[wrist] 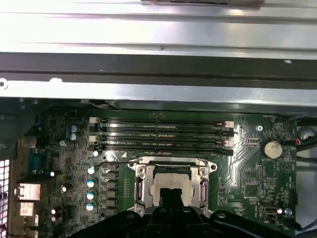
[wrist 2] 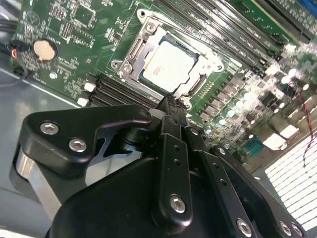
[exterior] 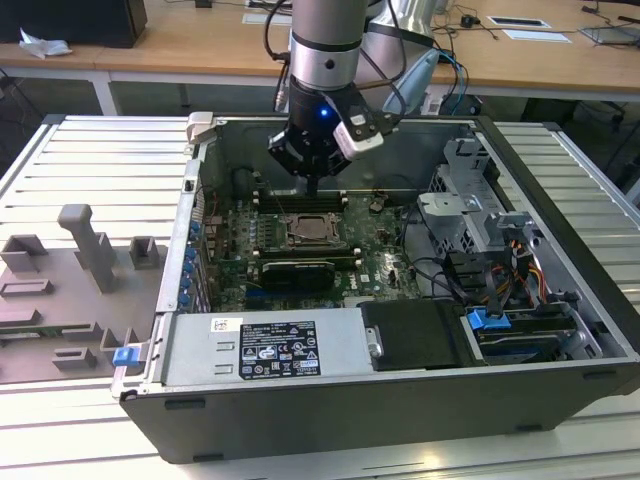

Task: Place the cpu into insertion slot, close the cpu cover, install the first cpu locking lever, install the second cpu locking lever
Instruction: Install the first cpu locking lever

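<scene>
Computer case (exterior: 400, 420): on its side, open-topped for reach from above. Circuit board (exterior: 232, 262): flat on its floor. Gripper (exterior: 314, 186): fingers together, empty, hovering just beyond insertion slot (wrist 2: 123, 67). Cpu cover (wrist 2: 151, 29): apparently down, retaining seated cpu (wrist 2: 168, 64).

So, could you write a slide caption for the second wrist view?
The gripper hangs at the edge of the insertion slot, with the cpu seated under the lowered cpu cover.
</scene>
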### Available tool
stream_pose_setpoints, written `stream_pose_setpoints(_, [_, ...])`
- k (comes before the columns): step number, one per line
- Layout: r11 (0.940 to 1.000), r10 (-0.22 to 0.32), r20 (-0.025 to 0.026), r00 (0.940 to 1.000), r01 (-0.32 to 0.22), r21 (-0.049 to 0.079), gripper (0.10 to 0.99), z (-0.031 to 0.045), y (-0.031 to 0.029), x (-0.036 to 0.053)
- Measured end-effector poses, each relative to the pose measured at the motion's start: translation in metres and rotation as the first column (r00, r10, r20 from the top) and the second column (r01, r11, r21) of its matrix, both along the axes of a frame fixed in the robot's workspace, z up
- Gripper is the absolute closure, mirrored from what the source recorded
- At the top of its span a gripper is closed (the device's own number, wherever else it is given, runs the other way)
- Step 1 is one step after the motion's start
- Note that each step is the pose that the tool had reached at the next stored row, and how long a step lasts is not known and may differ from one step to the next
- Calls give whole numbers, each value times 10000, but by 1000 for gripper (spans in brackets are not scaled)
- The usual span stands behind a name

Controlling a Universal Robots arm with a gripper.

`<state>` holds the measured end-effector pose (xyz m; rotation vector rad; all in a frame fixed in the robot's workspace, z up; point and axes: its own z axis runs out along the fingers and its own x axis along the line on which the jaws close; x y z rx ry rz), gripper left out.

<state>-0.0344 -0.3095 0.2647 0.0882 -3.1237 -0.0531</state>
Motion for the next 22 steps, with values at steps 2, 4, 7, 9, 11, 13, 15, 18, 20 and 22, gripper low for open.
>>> stream_pose_setpoints(2, [9982, 606, 20, 9982, -606, -1, 980, 0, 0, 0])
stream_pose_setpoints(4, [9952, 984, 65, 9951, -984, -4, 980, -1, 0, 0])
stream_pose_setpoints(7, [9915, 1304, 148, 9913, -1304, 6, 980, -1, -1, 0])
stream_pose_setpoints(9, [9911, 1310, 180, 9912, -1313, 200, 980, -5, -1, 0])
stream_pose_setpoints(11, [9922, 1222, 184, 9923, -1226, 226, 980, -10, -1, 0])
stream_pose_setpoints(13, [9954, 931, 183, 9955, -935, 225, 980, -13, -1, -2])
stream_pose_setpoints(15, [9979, 603, 185, 9980, -608, 227, 980, -18, -1, -4])
stream_pose_setpoints(18, [9996, 151, 184, 9997, -155, 226, 980, -24, -1, -4])
stream_pose_setpoints(20, [9996, -195, 182, 9996, 191, 224, 980, -26, -1, -4])
stream_pose_setpoints(22, [9992, -326, 184, 9993, 322, 227, 980, -28, -1, -11])
